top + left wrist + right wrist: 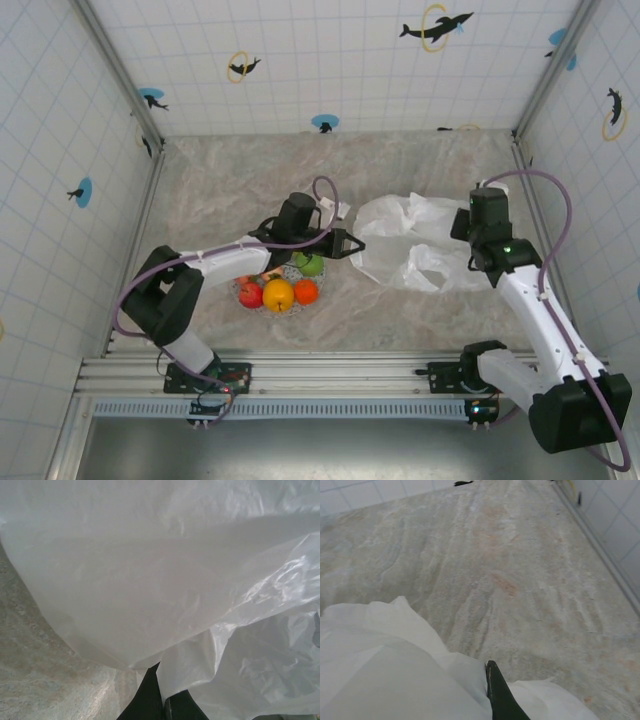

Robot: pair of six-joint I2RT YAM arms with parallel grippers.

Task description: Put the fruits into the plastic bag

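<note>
Left tool: it is at the left rim of the plastic bag. In its wrist view the two dark fingers stand close together with film at their tips, but I cannot tell if they pinch it.
Right tool: it is at the opposite rim. One dark finger shows against the film, and the tool is shut.
Plastic bag: it hangs wrinkled above the desk between the two tools, with its long axis running from one tool to the other.
Fruits: they are heaped on a plate, just behind the left tool on the side of its own base and well apart from the right tool.
Nearer arm: the left one, by my judgement.
In the way: the mouth of the bag does not look open. I judge it must be lifted apart before any fruit can go in.
</note>
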